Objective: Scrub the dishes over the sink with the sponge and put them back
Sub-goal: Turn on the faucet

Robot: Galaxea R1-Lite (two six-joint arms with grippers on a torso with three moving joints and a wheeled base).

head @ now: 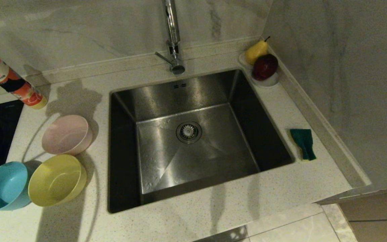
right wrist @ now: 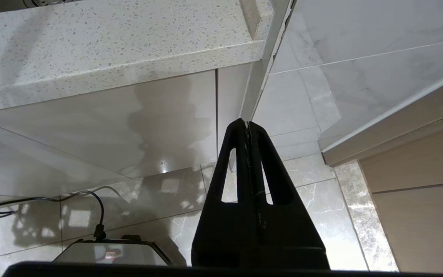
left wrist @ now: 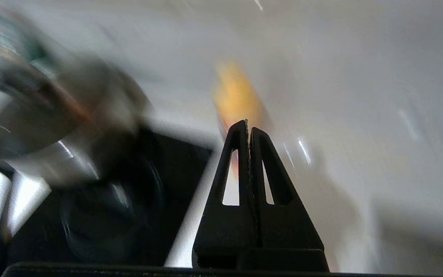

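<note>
Waiting untouched: pink bowl (head: 67, 133), yellow bowl (head: 57, 179) and blue bowl (head: 4, 185) at nine o'clock of the sink (head: 193, 141), sponge (head: 303, 143) at three.
Left gripper (left wrist: 248, 124) and right gripper (right wrist: 247, 124) are both closed and empty; best to open wide before taking the sponge's long edges.

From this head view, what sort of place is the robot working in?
Most likely a home kitchen counter: a steel sink with a chrome faucet set in a speckled countertop, three plastic bowls beside it, and a sponge on the other side.
</note>
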